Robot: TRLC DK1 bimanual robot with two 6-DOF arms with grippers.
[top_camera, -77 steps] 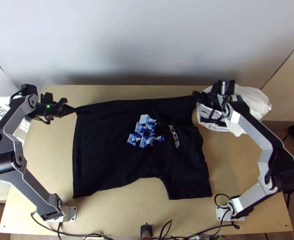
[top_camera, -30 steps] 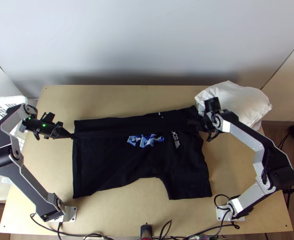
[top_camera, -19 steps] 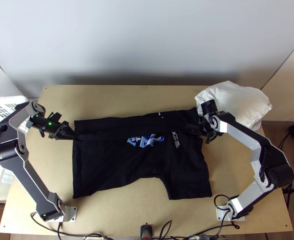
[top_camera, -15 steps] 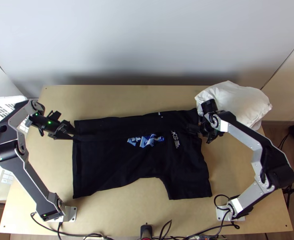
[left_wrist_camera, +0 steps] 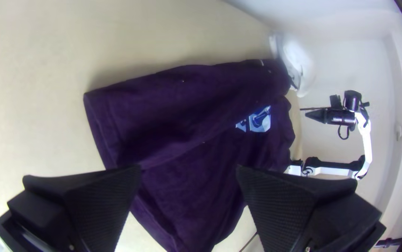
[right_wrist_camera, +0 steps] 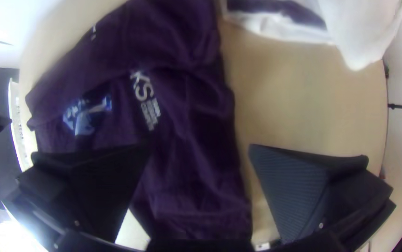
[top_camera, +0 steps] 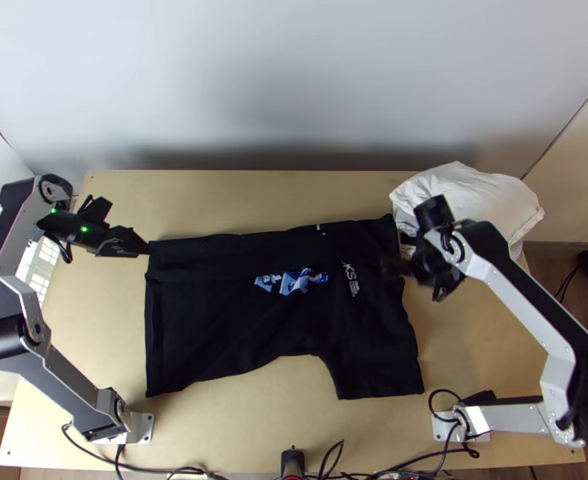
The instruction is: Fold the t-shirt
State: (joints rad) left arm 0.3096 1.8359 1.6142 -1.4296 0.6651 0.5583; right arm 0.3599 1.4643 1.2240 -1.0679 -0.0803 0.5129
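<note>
Black cloth, apparently a soft, light knit, is noted in the t-shirt (top_camera: 238, 328), which is laid over the middle of the surface (top_camera: 230, 436). Its far side is turned over in a long strip (top_camera: 274, 246), by which part of the blue-and-white print (top_camera: 294, 280) is covered. A sleeve (top_camera: 382, 376) is left extended toward the near right.

The left end effector (left_wrist_camera: 189, 169) is found spread, with nothing pinched, close to the hem end of the strip. The right end effector (right_wrist_camera: 201, 148) is likewise found spread and unloaded, over the neck end. A pile of clothes, white on top, is placed beside the far right corner.

Little weight and no stiffness are to be expected. The cloth is judged unbreakable in handling but easily rucked; if only one point were lifted, sagging and a skewed crease would be likely. Two holds are therefore recommended for the remaining side: one at the near hem corner (top_camera: 158, 384), one at the sleeve's outer edge. Both should be taken shallowly, with all layers caught, and raised together under slight tension. Dragging should be avoided, since the loose strip could be pulled open.
</note>
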